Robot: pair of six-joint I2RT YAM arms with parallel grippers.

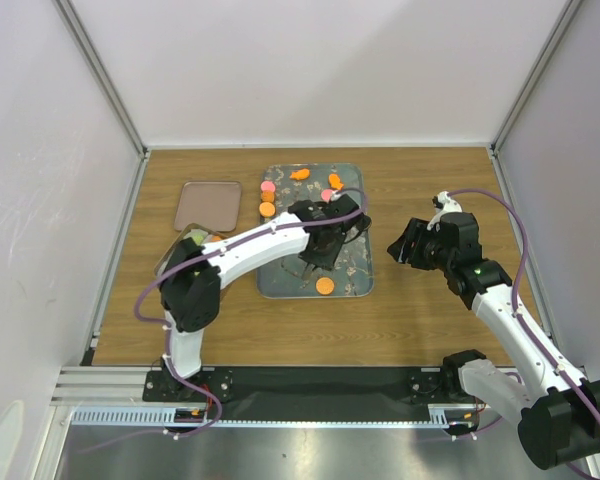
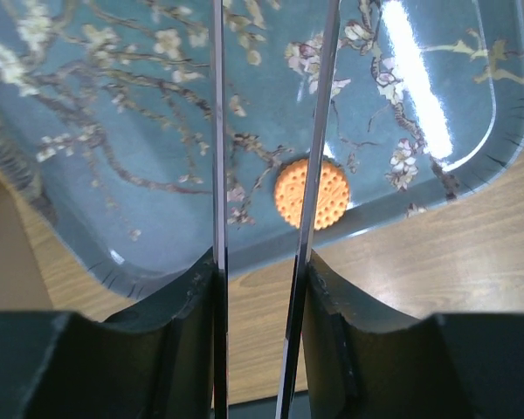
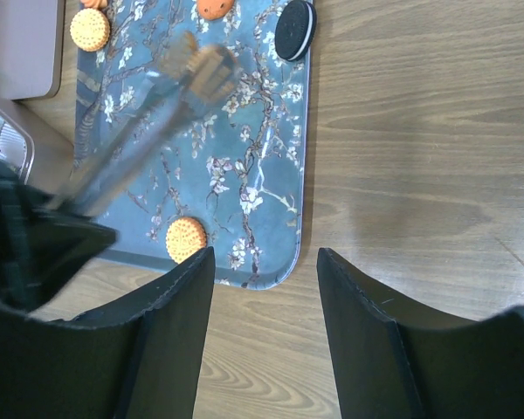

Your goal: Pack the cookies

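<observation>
I've got the blue floral tray (image 1: 358, 272) lying flat mid-table. Just left of the tray sits the brownish-pink lid (image 1: 208, 204), and below that lid the open metal tin (image 1: 177, 247), all on the wooden table (image 1: 430, 310).

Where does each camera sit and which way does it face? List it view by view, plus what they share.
Top external: above and behind the arms, looking down on the table; both arms show.
Left wrist: on the left arm, looking past the left gripper and two metal strips at the tray's near edge.
Right wrist: looks down past the open right gripper at the tray's corner.
Shared: all three show the tray and one orange cookie.
</observation>
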